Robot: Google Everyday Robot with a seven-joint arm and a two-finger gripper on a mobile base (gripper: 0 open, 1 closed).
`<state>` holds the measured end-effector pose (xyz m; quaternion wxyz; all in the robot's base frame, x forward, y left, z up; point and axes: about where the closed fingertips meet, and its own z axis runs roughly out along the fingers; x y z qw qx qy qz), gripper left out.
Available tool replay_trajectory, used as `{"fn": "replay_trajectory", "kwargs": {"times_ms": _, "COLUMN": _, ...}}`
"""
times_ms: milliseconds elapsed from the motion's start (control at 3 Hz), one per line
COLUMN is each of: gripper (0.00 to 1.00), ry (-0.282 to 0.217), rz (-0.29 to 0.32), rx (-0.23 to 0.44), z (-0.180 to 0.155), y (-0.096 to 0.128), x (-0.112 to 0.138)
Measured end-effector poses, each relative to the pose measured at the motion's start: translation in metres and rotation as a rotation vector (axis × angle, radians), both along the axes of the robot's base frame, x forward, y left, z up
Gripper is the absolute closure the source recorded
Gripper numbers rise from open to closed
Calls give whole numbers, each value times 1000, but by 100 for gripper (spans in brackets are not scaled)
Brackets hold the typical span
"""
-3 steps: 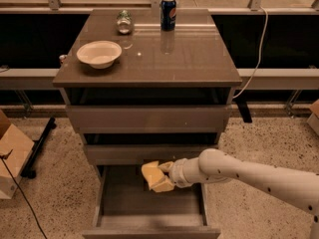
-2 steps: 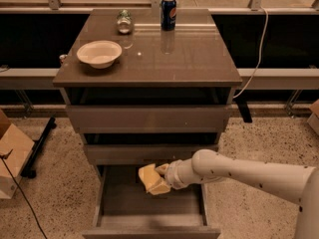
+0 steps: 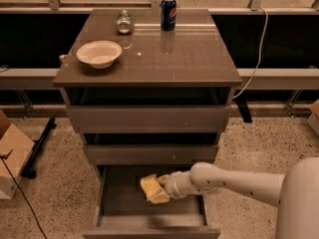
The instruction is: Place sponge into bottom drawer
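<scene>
The placing step is in hand: the claw (image 3: pixel 159 189) reaches into the open bottom drawer (image 3: pixel 119 203) from the right, clenched on the sponge (image 3: pixel 148 184), which sits at its tip just above the drawer floor (near the middle). Next, I judge, it should lower slightly, let go, and withdraw without dragging the sponge out.

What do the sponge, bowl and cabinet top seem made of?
Sponge, held in the gripper over the bottom drawer: likely foam, matt, wavy edges. Bowl: ceramic or plastic, smooth, off-white. Cabinet top: glossy laminate perhaps; it mirrors the can.
</scene>
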<state>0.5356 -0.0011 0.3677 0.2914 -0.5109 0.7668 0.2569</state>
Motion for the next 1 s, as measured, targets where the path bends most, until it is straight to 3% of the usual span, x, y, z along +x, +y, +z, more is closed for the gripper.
{"fn": "replay_trajectory", "kwargs": {"times_ms": 333, "gripper": 100, "ry": 27, "rz": -31, "rx": 42, "z": -40, "y": -8, "x": -3}}
{"fn": "replay_trajectory", "kwargs": {"times_ms": 667, "gripper": 82, "ry": 65, "rz": -73, "rx": 72, "z": -78, "y": -18, "x": -7}}
{"fn": "replay_trajectory", "kwargs": {"times_ms": 1000, "gripper": 51, "ry": 121, "rz": -118, "rx": 89, "z": -115, "y": -35, "x": -9}}
